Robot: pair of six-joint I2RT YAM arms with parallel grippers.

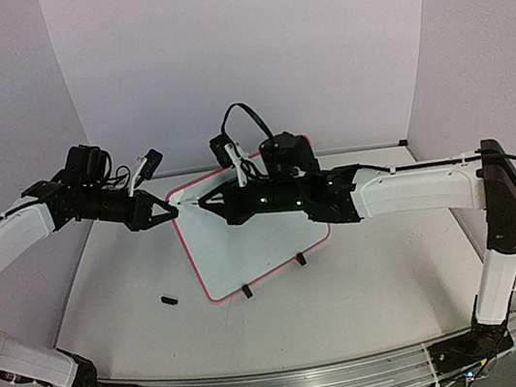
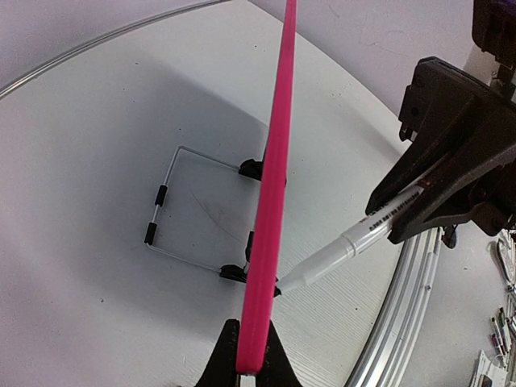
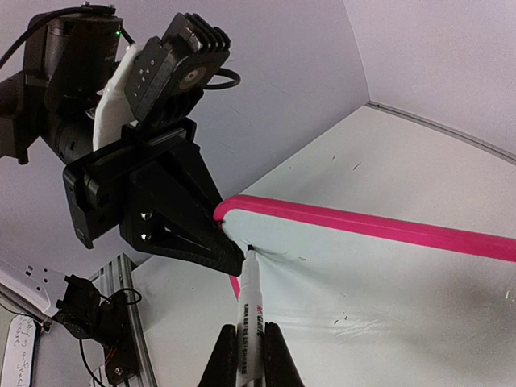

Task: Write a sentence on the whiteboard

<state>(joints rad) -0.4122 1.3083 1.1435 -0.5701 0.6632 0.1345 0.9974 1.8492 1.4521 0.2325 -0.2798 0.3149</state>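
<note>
The one whiteboard (image 1: pixel 260 237) stands propped mid-surface (image 1: pixel 379 273) on two black clip feet (image 1: pixel 247 291). The left end effector (image 1: pixel 172 210) is clamped on its pink frame at the upper left corner. The right end effector (image 1: pixel 204 202) grips the single marker (image 3: pixel 248 294), its tip at the board beside that corner. One small black piece (image 1: pixel 168 300) lies apart.

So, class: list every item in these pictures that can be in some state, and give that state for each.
whiteboard, propped up on its feet, almost blank, one corner clamped.
marker, uncapped, tip touching the board near that corner.
left fingers, shut on the whiteboard's pink frame.
right fingers, shut on the marker.
small black piece, lying loose on the table, apart from the board; possibly the cap.
</note>
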